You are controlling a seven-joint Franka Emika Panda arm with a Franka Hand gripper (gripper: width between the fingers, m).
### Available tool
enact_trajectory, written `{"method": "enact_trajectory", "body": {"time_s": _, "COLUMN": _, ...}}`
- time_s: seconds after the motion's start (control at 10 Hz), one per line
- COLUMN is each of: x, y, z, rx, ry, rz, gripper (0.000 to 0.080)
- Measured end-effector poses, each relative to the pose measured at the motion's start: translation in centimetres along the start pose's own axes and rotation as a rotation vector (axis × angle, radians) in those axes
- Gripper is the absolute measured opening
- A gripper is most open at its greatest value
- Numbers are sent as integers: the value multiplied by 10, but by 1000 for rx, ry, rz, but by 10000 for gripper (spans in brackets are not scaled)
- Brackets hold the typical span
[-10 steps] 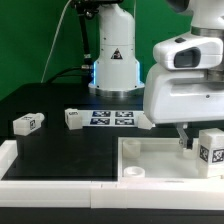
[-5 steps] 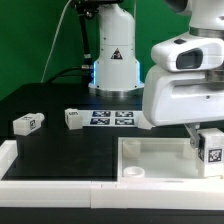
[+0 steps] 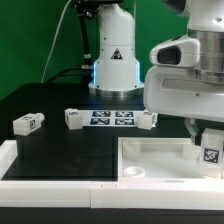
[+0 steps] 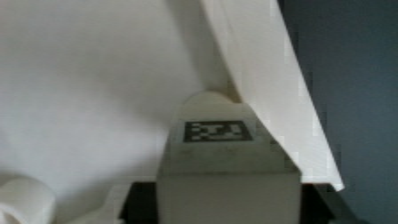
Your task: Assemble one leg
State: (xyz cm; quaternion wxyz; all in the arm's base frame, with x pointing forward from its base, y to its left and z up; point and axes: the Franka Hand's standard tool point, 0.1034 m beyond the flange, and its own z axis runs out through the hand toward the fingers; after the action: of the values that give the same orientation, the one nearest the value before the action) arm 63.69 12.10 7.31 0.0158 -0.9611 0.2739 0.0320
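Note:
My gripper [image 3: 204, 134] is shut on a leg [image 3: 209, 152], a small white block with a square tag, and holds it over the right end of the large white tray-like piece [image 3: 160, 152]. In the wrist view the leg [image 4: 219, 150] sits between my dark fingers [image 4: 143, 205], its tagged end close to the tray piece's raised rim [image 4: 267, 70]. Whether the leg touches the tray I cannot tell. Three more legs lie on the black table: one at the exterior view's left [image 3: 27, 123], one near the middle [image 3: 74, 117], one beside the arm [image 3: 148, 119].
The marker board [image 3: 112, 117] lies flat on the table beside the middle leg. The robot's base [image 3: 113, 60] stands at the back. A white border strip [image 3: 60, 185] runs along the table's front edge.
The gripper has turned in place over the tray piece. The loose legs have not moved.

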Motion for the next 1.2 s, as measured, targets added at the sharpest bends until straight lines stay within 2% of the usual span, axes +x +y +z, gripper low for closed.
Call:
{"method": "enact_trajectory", "body": {"time_s": 0.3, "x": 0, "y": 0, "z": 0, "rx": 1, "ry": -4, "rz": 433, "gripper": 292}}
{"method": "enact_trajectory", "body": {"time_s": 0.5, "x": 1, "y": 0, "z": 0, "rx": 3, "ry": -4, "rz": 520, "gripper": 292}}
{"method": "enact_trajectory", "body": {"time_s": 0.6, "x": 1, "y": 0, "z": 0, "rx": 3, "ry": -4, "rz": 467, "gripper": 351}}
{"method": "enact_trajectory", "body": {"time_s": 0.7, "x": 2, "y": 2, "z": 0, "rx": 3, "ry": -4, "rz": 390, "gripper": 554}}
{"method": "enact_trajectory", "body": {"time_s": 0.8, "x": 1, "y": 1, "z": 1, "rx": 2, "ry": -3, "rz": 339, "gripper": 554}}
{"method": "enact_trajectory", "body": {"time_s": 0.9, "x": -1, "y": 1, "z": 2, "rx": 2, "ry": -2, "rz": 174, "gripper": 620}}
{"method": "enact_trajectory", "body": {"time_s": 1.0, "x": -2, "y": 0, "z": 2, "rx": 2, "ry": -2, "rz": 0, "gripper": 644}}
{"method": "enact_trajectory", "body": {"time_s": 1.2, "x": -1, "y": 0, "z": 2, "rx": 2, "ry": -2, "rz": -309, "gripper": 648}}
